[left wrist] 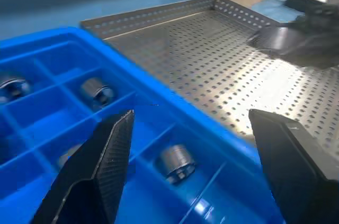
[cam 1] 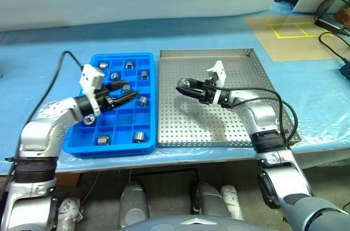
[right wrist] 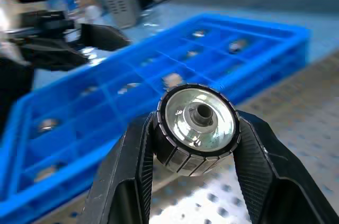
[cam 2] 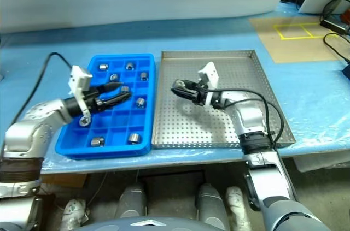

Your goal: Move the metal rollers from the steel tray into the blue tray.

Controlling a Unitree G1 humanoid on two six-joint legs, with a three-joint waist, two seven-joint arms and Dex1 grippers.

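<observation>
Black fingers of the right gripper [right wrist: 194, 144] are clamped on one of the metal rollers [right wrist: 195, 127], its bored end facing the wrist camera and its ribbed side squeezed between the two pads. The grip looks centred, so I judge it firm enough for the carry. The gripper hangs above the steel tray [cam 1: 180, 132], nearer that tray's blue-tray side than its far side, and points toward the blue tray [cam 1: 147, 59]. The steel tray's perforated floor looks bare of other rollers where it shows.

The step in hand is the carry across the two rims where the trays meet. To do it well, the roller should clear both rims, then stop over a vacant compartment before it goes down; several cells already hold rollers [cam 1: 142, 100], so the target must be picked with care. Release should come low inside the cell, since a short cylinder dropped from height could bounce or roll into a neighbour.

The left gripper [cam 1: 127, 92] hovers over the middle of the blue tray with its jaws apart and empty. It sits close to the likely path, so the right arm should aim for a free cell away from it.
</observation>
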